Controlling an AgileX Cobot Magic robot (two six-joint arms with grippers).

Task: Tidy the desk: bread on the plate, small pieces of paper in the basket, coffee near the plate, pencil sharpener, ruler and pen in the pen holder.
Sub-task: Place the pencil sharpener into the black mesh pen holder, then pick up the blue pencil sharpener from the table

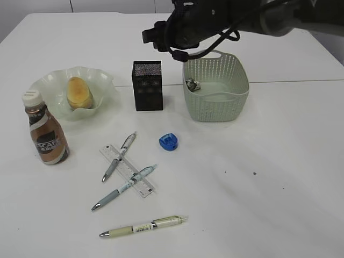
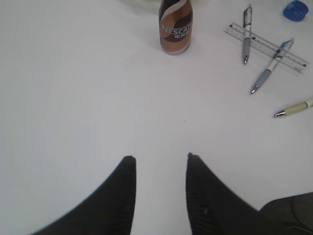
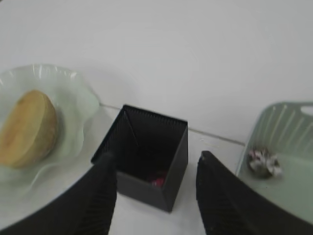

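The bread (image 1: 79, 92) lies on the pale green plate (image 1: 47, 82). The coffee bottle (image 1: 47, 134) stands in front of the plate. A blue pencil sharpener (image 1: 168, 141), a clear ruler (image 1: 141, 186) and three pens (image 1: 119, 157) (image 1: 123, 187) (image 1: 144, 226) lie on the table. The black pen holder (image 1: 147, 86) stands beside the green basket (image 1: 236, 94), which holds a crumpled paper (image 1: 192, 83). My right gripper (image 3: 156, 159) is open and empty above the pen holder (image 3: 173, 166); something small and red (image 3: 157, 181) lies inside. My left gripper (image 2: 159, 159) is open and empty over bare table.
The left wrist view shows the coffee bottle (image 2: 175, 27), ruler (image 2: 266, 46), pens (image 2: 272, 66) and sharpener (image 2: 296, 9) far ahead. The right wrist view shows bread (image 3: 27, 127), plate (image 3: 78, 100) and basket (image 3: 286, 127) with paper (image 3: 264, 162). The right arm (image 1: 215, 21) reaches over the back of the table.
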